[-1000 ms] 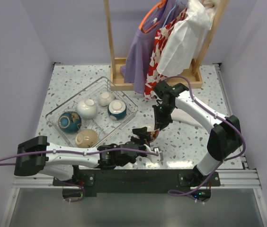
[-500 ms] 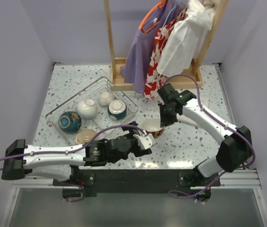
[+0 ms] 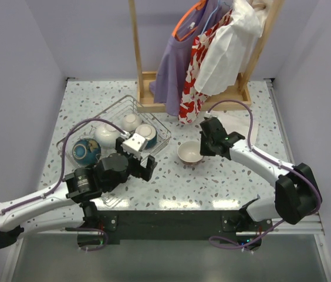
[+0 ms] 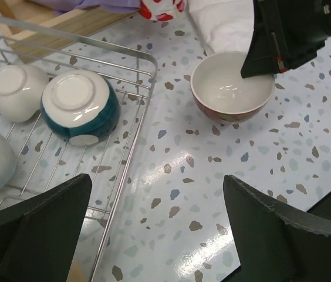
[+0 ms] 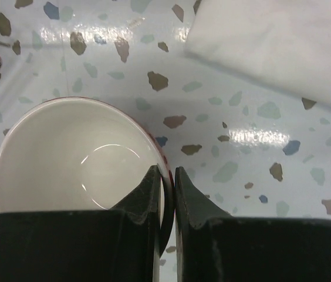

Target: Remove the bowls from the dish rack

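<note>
The red bowl (image 3: 189, 154) stands upright on the table, white inside, right of the dish rack (image 3: 95, 117). My right gripper (image 3: 203, 149) is shut on its right rim; in the right wrist view the fingertips (image 5: 166, 176) pinch the rim of the bowl (image 5: 71, 153). My left gripper (image 3: 140, 163) is open and empty over the rack's near right corner. In the rack lie a dark blue bowl (image 3: 86, 151), two white bowls (image 3: 108, 134) (image 3: 131, 121) and a teal-banded bowl (image 3: 148, 134). The beige bowl is hidden under my left arm. The left wrist view shows the teal bowl (image 4: 77, 106), a white bowl (image 4: 10, 91) and the red bowl (image 4: 231, 85).
A wooden clothes stand (image 3: 148, 94) with hanging garments stands at the back, just behind the rack. A white cloth (image 3: 242, 126) lies on the table behind my right arm, also in the right wrist view (image 5: 283, 41). Walls close in left and right.
My left gripper has let go near the red bowl and drawn back left to the rack's corner. The red bowl moved slightly back; my right gripper came down holding its rim.
</note>
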